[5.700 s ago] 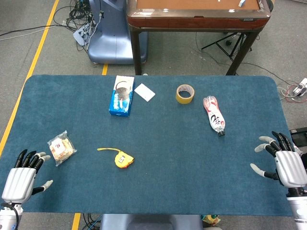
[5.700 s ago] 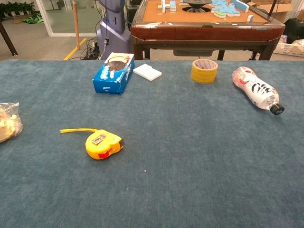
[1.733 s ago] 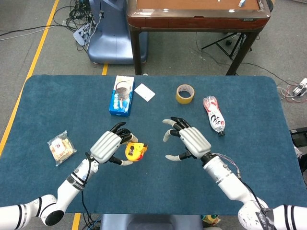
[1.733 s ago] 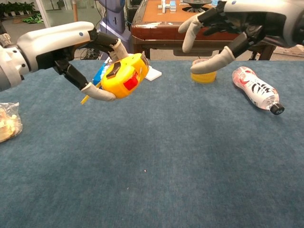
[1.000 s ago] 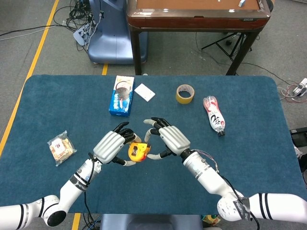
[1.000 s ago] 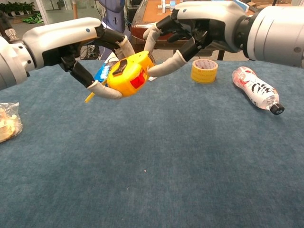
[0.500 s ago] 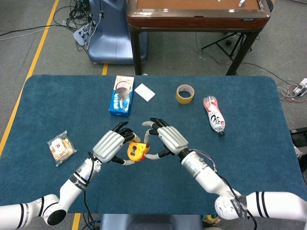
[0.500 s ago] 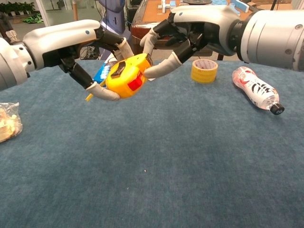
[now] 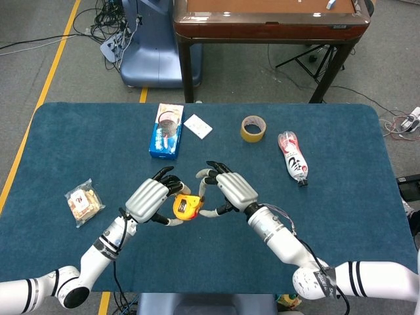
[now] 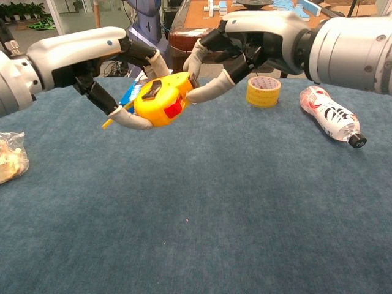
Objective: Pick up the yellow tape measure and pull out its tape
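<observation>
The yellow tape measure (image 9: 185, 207) (image 10: 160, 100), with a red button on its face, is held up above the blue table (image 9: 328, 210). My left hand (image 9: 151, 200) (image 10: 101, 52) grips it from the left, fingers over the top and thumb underneath. Its yellow wrist strap (image 10: 113, 117) sticks out to the left below that hand. My right hand (image 9: 233, 190) (image 10: 263, 33) reaches in from the right, and its thumb and one finger are at the tape's tip, at the right end of the case. No drawn-out tape is visible; the tape's tip shows between the right hand's fingertips.
At the back of the table lie a blue cookie box (image 9: 166, 131), a white pad (image 9: 197, 126), a yellow roll of adhesive tape (image 9: 253, 128) (image 10: 263, 90) and a plastic bottle (image 9: 293, 157) (image 10: 331, 116). A snack bag (image 9: 83, 202) sits at the left. A brown table (image 9: 269, 20) stands beyond.
My left hand picked the tape measure off the table and raised it. My right hand came in from the right, and its thumb and finger have closed in on the tape's tip.
</observation>
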{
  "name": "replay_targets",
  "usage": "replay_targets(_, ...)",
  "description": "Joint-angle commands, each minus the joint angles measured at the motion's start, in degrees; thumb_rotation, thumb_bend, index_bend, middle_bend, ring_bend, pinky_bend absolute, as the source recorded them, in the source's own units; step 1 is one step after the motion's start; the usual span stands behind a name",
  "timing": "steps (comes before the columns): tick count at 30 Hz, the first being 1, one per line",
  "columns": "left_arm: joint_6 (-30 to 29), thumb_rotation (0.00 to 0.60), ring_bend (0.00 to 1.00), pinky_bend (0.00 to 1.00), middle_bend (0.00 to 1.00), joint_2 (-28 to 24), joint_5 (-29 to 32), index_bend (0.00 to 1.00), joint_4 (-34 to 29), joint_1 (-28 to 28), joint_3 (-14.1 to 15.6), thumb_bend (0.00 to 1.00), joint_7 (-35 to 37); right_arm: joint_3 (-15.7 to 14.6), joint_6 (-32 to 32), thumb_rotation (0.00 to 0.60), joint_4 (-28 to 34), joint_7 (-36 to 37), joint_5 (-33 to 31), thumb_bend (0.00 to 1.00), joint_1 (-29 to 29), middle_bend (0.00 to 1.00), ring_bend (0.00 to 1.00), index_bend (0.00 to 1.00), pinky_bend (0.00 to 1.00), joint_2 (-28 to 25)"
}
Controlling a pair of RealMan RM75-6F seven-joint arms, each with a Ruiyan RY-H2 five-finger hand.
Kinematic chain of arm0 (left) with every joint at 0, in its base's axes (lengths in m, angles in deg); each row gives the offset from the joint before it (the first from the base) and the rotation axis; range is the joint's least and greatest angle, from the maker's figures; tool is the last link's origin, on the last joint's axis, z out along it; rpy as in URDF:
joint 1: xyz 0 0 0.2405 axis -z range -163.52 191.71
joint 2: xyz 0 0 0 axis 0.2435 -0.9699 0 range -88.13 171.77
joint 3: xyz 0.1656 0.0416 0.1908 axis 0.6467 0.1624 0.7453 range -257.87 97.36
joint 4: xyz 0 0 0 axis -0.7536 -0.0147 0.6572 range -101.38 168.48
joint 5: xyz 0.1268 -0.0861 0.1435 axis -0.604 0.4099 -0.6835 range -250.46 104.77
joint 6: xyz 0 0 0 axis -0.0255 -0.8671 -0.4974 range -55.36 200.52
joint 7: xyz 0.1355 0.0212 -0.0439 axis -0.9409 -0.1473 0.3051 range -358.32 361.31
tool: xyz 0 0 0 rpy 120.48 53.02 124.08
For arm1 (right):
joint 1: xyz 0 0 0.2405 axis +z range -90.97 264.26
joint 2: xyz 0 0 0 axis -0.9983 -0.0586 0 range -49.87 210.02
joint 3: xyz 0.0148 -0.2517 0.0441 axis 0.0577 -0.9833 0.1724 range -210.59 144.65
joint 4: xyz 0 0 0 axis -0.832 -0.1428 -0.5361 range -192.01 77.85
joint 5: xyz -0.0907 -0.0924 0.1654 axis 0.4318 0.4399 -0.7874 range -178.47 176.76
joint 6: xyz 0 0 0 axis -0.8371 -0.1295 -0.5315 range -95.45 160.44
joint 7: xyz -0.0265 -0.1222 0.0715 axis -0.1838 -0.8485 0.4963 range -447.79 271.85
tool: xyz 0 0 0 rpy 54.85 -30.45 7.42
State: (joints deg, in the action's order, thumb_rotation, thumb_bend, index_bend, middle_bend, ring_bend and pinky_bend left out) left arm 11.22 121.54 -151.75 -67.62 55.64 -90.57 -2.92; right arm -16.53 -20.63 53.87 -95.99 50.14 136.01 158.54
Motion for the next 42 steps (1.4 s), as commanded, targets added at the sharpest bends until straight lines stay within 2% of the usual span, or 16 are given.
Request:
replay_targets(1, 0.0, 0.6, 0.25, 0.04, 0.49, 0.0, -0.1, 0.49, 0.2, 0.0, 0.1, 0.14, 0.2, -0.1, -0.1, 0.6, 0.0, 0.1, -0.1, 0.23, 0.0, 0.25, 0.0, 0.64, 0.01, 0.0)
replay_targets(12, 0.1, 0.6, 0.24, 0.04, 0.49, 0.0, -0.4, 0.49, 0.7, -0.1, 0.4, 0.14, 0.7, -0.4, -0.3, 0.6, 0.1, 1.0, 0.3, 0.27, -0.3, 0.27, 0.0, 0.66, 0.01, -0.8)
replay_targets(17, 0.1, 0.6, 0.24, 0.04, 0.49, -0.1, -0.5, 0.49, 0.6, -0.1, 0.5, 0.14, 0.5, -0.4, -0.3, 0.6, -0.1, 1.3, 0.3, 0.32, -0.2, 0.27, 0.0, 0.67, 0.01, -0.8)
replay_targets(23, 0.1, 0.6, 0.24, 0.04, 0.49, -0.2, -0.4, 0.49, 0.5, -0.1, 0.5, 0.14, 0.3, -0.5, -0.4, 0.6, -0.5, 1.5, 0.1, 0.43, -0.1, 0.28, 0.01, 0.67, 0.01, -0.6)
replay_targets(28, 0.1, 0.6, 0.24, 0.04, 0.49, -0.4, -0.3, 0.49, 0.6, -0.2, 0.5, 0.14, 0.5, -0.4, -0.8, 0.6, -0.4, 1.4, 0.2, 0.58, -0.1, 0.3, 0.02, 0.69, 0.01, -0.4)
replay_targets(31, 0.1, 0.6, 0.24, 0.04, 0.49, -0.7, -0.5, 0.49, 0.9, -0.4, 0.7, 0.14, 0.6, -0.4, -1.1, 0.6, -0.4, 1.5, 0.2, 0.61, -0.3, 0.3, 0.03, 0.7, 0.01, -0.7)
replay_targets(35, 0.3, 0.6, 0.24, 0.04, 0.49, -1.7, -0.8, 0.49, 1.7, -0.8, 1.3, 0.14, 1.2, -0.6, -1.2, 0.6, 0.3, 2.3, 0.7, 0.61, -1.3, 0.3, 0.03, 0.7, 0.01, -2.6)
replay_targets(42, 1.4, 0.6, 0.24, 0.04, 0.49, -4.1, -1.5, 0.49, 4.7, -1.9, 3.1, 0.14, 4.5, -0.7, -0.6, 0.6, 3.5, 5.3, 3.0, 0.61, -4.3, 0.31, 0.04, 0.7, 0.01, -9.8)
